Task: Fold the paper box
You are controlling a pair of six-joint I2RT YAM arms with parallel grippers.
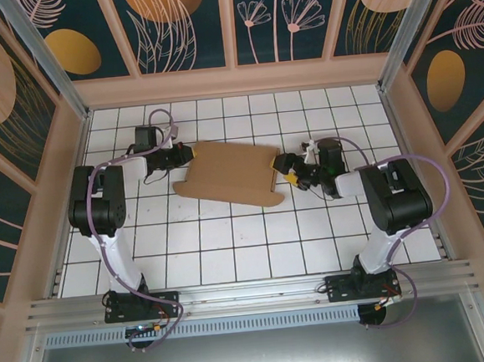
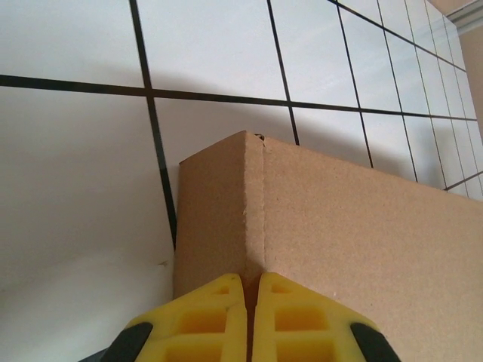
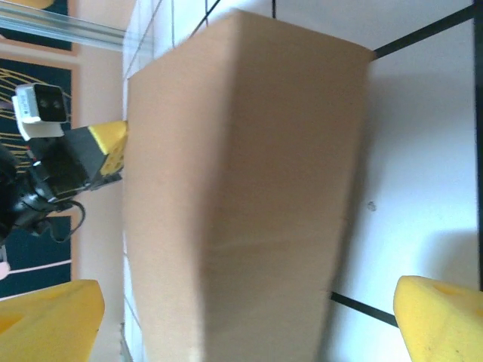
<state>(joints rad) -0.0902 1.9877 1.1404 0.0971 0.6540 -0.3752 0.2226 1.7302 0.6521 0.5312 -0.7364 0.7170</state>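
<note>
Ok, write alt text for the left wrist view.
The paper box, brown cardboard with a creased flap on its left, fills the lower right; the left gripper is closed on its near edge at bottom centre. Behind lies a white table with black grid lines.

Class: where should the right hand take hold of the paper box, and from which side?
Probably the right end of the paper box, approached from the right. That narrow end sits between the fingers of the open right hand, and the left hand pinches the opposite end, steadying it.

Left hand (image 2: 251, 320) pinched, right hand (image 3: 245, 317) wide.
</note>
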